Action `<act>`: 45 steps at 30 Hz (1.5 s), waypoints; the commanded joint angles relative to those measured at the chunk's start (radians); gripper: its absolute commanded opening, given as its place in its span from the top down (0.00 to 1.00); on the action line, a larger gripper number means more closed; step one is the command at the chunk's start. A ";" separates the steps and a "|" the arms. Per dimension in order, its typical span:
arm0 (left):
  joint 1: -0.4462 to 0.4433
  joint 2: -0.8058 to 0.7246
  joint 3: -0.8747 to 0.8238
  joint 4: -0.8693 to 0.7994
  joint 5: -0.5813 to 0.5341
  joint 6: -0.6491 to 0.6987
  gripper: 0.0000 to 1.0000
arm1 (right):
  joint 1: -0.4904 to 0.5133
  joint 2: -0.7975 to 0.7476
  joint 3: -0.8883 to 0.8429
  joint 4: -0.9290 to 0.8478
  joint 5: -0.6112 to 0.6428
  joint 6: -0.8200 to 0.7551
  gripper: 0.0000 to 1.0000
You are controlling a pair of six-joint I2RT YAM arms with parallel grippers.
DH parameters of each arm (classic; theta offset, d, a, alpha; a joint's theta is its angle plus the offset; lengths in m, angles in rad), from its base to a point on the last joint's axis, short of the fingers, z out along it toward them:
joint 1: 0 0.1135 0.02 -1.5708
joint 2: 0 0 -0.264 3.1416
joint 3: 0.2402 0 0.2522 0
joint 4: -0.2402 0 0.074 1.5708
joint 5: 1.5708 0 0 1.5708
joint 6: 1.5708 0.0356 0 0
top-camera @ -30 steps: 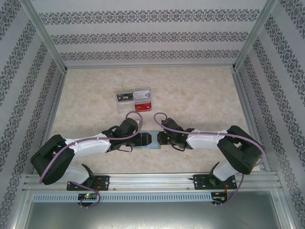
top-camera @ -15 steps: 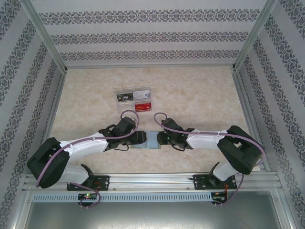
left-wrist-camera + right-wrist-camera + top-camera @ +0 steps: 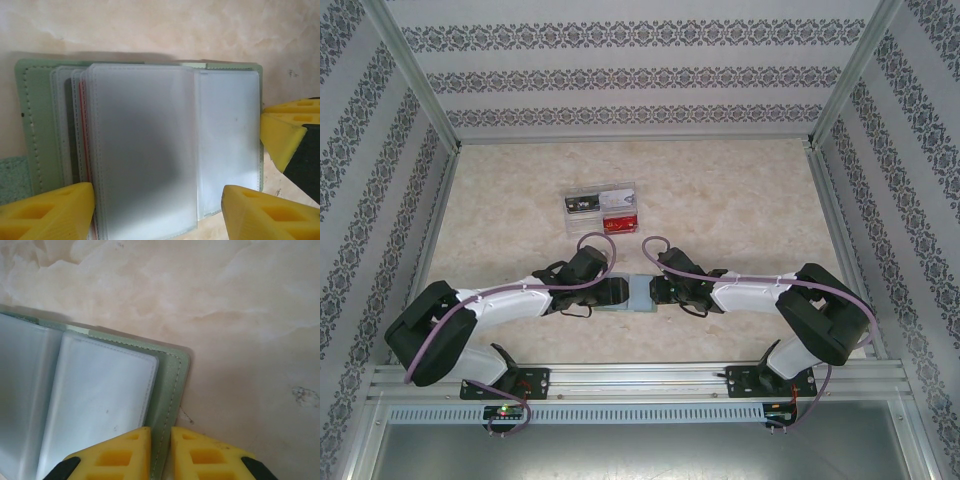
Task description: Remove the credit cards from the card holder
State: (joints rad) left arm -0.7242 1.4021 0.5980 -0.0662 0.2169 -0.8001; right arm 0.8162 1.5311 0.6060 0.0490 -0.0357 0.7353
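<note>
A soft grey-green bifold card holder lies open on the beige marbled table. It sits in the near middle, between the two arms. The left end effector meets it from the left and the right end effector from the right.

In the left wrist view the card holder shows its stitched green cover at the left edge. A fan of frosted clear plastic sleeves is spread over the cover. A thin reddish edge, apparently a reddish credit card, shows between the left-hand sleeves; the rest of it is hidden. The left end effector has its yellow fingers well apart, one on either side of the top sleeve's near edge, and they clamp nothing.

In the right wrist view the right end effector has its yellow fingers nearly together. The card holder's stitched green border runs down into the narrow gap between them, so they are clamped on the cover's right edge.

Farther back and slightly left, well apart from the card holder, stands a clear plastic box. It has flat items inside, one of them red.
</note>
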 commanded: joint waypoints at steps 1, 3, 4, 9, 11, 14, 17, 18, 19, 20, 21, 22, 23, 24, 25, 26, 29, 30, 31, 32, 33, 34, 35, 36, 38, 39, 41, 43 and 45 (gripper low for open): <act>0.009 0.018 -0.005 0.069 0.069 0.004 0.31 | 0.017 0.020 0.012 -0.006 -0.014 0.015 0.80; 0.008 0.013 -0.006 0.086 0.085 0.005 0.29 | 0.017 0.023 0.012 -0.007 -0.016 0.016 0.80; 0.008 0.007 -0.009 0.093 0.093 0.004 0.29 | 0.018 0.025 0.014 -0.007 -0.016 0.015 0.80; 0.008 -0.019 -0.011 0.102 0.108 0.011 0.29 | 0.019 0.029 0.014 -0.004 -0.015 0.018 0.80; 0.008 -0.028 -0.010 0.100 0.113 0.012 0.28 | 0.019 0.031 0.015 -0.005 -0.015 0.019 0.80; 0.006 -0.035 -0.007 0.093 0.114 0.014 0.22 | 0.019 0.033 0.017 -0.005 -0.016 0.019 0.80; 0.006 -0.040 -0.006 0.089 0.115 0.016 0.14 | 0.019 0.032 0.017 -0.003 -0.016 0.020 0.80; 0.006 -0.043 -0.005 0.088 0.114 0.017 0.12 | 0.019 0.033 0.017 -0.004 -0.014 0.021 0.80; 0.006 -0.046 -0.006 0.089 0.117 0.018 0.09 | 0.021 0.032 0.017 -0.004 -0.015 0.021 0.80; 0.005 -0.047 -0.005 0.088 0.115 0.018 0.06 | 0.019 0.033 0.016 -0.003 -0.016 0.021 0.80; 0.004 -0.050 -0.006 0.088 0.115 0.018 0.03 | 0.020 0.033 0.017 -0.003 -0.015 0.021 0.80; 0.003 -0.053 -0.005 0.089 0.114 0.019 0.00 | 0.020 0.032 0.016 -0.003 -0.015 0.021 0.79; 0.003 -0.055 -0.005 0.088 0.115 0.021 0.00 | 0.020 0.032 0.017 -0.003 -0.014 0.021 0.79; 0.003 -0.059 -0.003 0.087 0.115 0.022 0.00 | 0.020 0.032 0.017 -0.003 -0.015 0.021 0.79; 0.001 -0.061 0.000 0.082 0.114 0.024 0.00 | 0.020 0.033 0.017 -0.003 -0.015 0.021 0.79; 0.002 -0.063 0.002 0.075 0.114 0.027 0.00 | 0.020 0.032 0.016 -0.003 -0.014 0.022 0.78; 0.001 -0.080 0.008 0.054 0.107 0.033 0.00 | 0.019 0.027 0.017 -0.007 -0.012 0.022 0.75; 0.002 -0.089 0.009 0.042 0.098 0.035 0.00 | 0.018 0.023 0.016 -0.012 -0.009 0.020 0.75; 0.002 -0.101 0.012 0.023 0.085 0.040 0.00 | 0.018 0.015 0.018 -0.019 -0.001 0.017 0.74; 0.002 -0.115 0.014 -0.001 0.065 0.045 0.00 | 0.017 0.005 0.018 -0.028 0.003 0.015 0.73; 0.003 -0.126 0.017 -0.020 0.049 0.048 0.00 | 0.017 -0.004 0.019 -0.033 0.007 0.011 0.73; 0.006 -0.138 0.019 -0.043 0.030 0.055 0.01 | 0.015 -0.018 0.021 -0.044 0.011 0.006 0.72; 0.010 -0.147 0.019 -0.060 0.015 0.060 0.03 | 0.014 -0.032 0.024 -0.056 0.016 0.003 0.70; 0.014 -0.155 0.017 -0.069 0.008 0.066 0.05 | 0.014 -0.044 0.027 -0.066 0.021 0.000 0.69; 0.026 -0.161 0.010 -0.084 -0.004 0.073 0.12 | 0.014 -0.074 0.032 -0.087 0.032 -0.004 0.67; 0.033 -0.160 0.005 -0.086 -0.004 0.076 0.16 | 0.014 -0.085 0.032 -0.089 0.033 -0.002 0.67; 0.051 -0.151 -0.007 -0.075 0.008 0.080 0.23 | 0.017 -0.107 0.032 -0.086 0.027 0.007 0.67; 0.066 -0.139 -0.017 -0.060 0.021 0.083 0.31 | 0.024 -0.119 0.035 -0.081 0.020 0.018 0.67; 0.079 -0.120 -0.019 -0.046 0.037 0.089 0.37 | 0.033 -0.124 0.037 -0.062 0.005 0.033 0.68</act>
State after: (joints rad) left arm -0.6655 1.2613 0.5900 -0.1036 0.2493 -0.7383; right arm 0.8280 1.4277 0.6182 -0.0113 -0.0322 0.7395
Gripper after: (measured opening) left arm 0.657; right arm 0.324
